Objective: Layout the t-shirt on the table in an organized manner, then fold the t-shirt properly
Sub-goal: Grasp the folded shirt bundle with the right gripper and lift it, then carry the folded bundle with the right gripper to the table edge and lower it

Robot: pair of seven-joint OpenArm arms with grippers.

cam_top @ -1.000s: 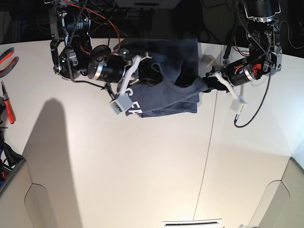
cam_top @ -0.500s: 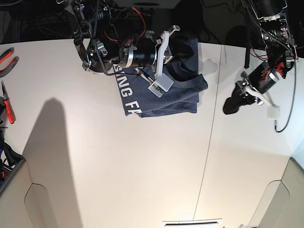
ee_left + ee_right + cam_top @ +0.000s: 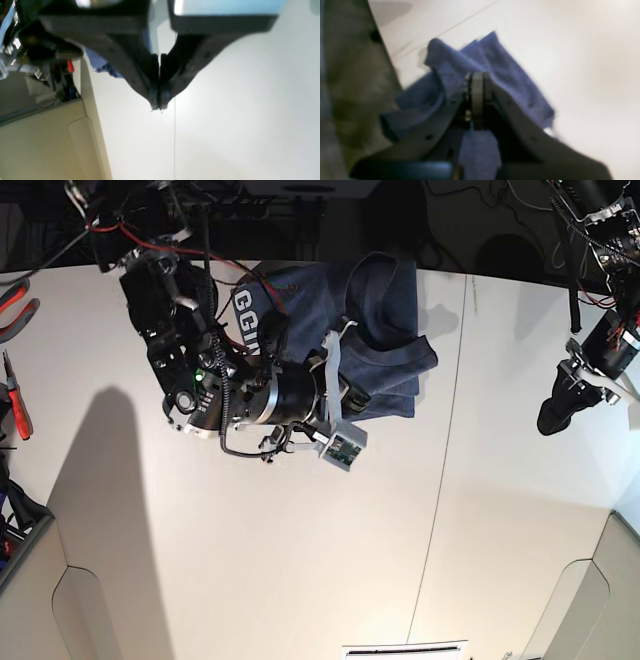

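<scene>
The navy t-shirt (image 3: 395,300) lies bunched at the back of the white table (image 3: 300,560), with white lettering (image 3: 248,315) showing at its left. My right arm (image 3: 270,395) reaches over the shirt's middle. In the right wrist view, the right gripper (image 3: 475,100) is shut, with nothing in it, the t-shirt (image 3: 510,75) lying well below its tips. My left gripper (image 3: 550,423) hangs over bare table far to the right, clear of the shirt. In the left wrist view the left gripper (image 3: 158,105) is shut with nothing in it, and a scrap of t-shirt (image 3: 102,66) shows behind it.
A thin seam (image 3: 440,510) runs across the table right of the shirt. Red-handled pliers (image 3: 18,305) lie at the left edge. Beige panels (image 3: 590,600) border the front corners. Cables and dark gear (image 3: 330,210) sit behind the table's back edge.
The right arm swung from the shirt's back edge down over its middle, and the lettered left side stayed where it was. The left arm drew further right, still shut.
</scene>
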